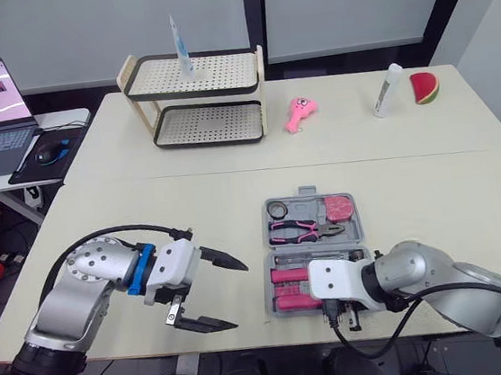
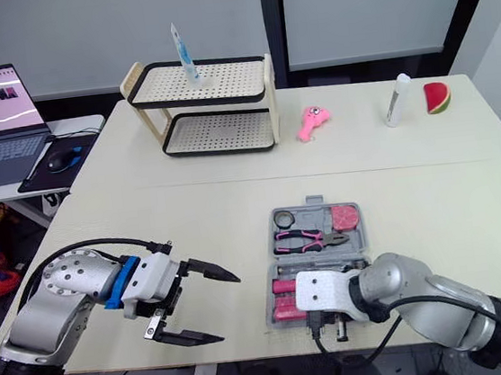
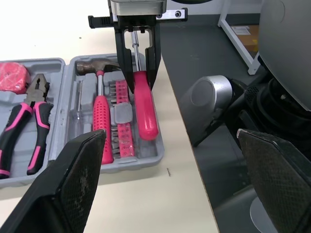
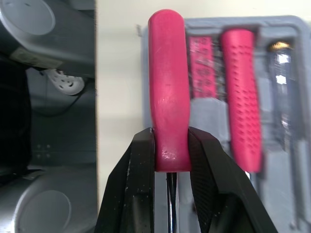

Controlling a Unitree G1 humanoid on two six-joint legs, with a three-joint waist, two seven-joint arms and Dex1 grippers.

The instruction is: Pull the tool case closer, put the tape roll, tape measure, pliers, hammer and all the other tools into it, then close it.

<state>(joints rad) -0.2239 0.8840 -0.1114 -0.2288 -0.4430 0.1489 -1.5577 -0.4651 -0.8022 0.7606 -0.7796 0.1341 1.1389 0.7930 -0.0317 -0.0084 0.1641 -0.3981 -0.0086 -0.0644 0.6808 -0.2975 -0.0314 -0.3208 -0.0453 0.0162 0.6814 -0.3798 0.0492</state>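
Right jaws: clamped on red-handled steel screwdriver, above open grey plastic tool case at near edge of worktop. Left jaws: spread wide, empty, beside case.

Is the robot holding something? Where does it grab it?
The right gripper pinches the red screwdriver at the handle's shaft end. The left gripper holds nothing.

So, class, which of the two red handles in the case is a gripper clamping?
The smooth screwdriver handle by the case rim, held by the right gripper; the hammer handle beside it is dotted and lies free.
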